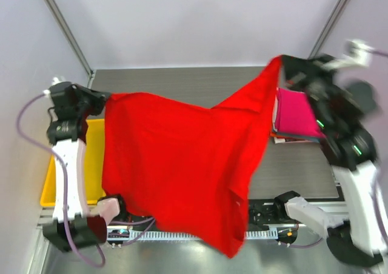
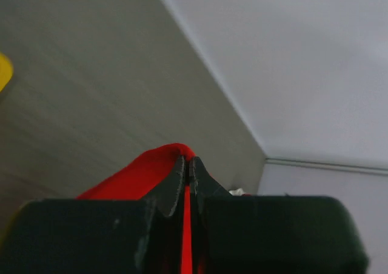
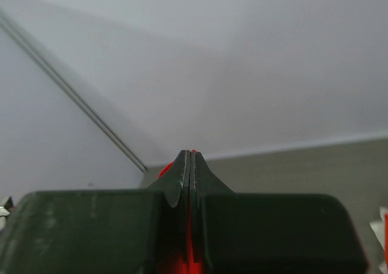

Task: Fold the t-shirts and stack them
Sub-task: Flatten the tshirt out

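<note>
The bright red t-shirt (image 1: 182, 159) hangs spread in the air above the table, held at two corners. My left gripper (image 1: 104, 99) is shut on its left corner; red cloth (image 2: 145, 171) shows between and behind the closed jaws in the left wrist view. My right gripper (image 1: 282, 62) is shut on the upper right corner; a thin strip of red (image 3: 191, 250) shows between its jaws. The shirt's lower end droops past the table's near edge. A folded magenta-pink t-shirt (image 1: 297, 113) lies on a stack at the right, partly behind the right arm.
A yellow plastic tray (image 1: 94, 147) sits at the left, mostly hidden by the left arm and the red shirt. The dark table (image 1: 182, 83) runs to white walls at the back. The stack at the right shows white and grey-blue edges (image 1: 285, 138) underneath.
</note>
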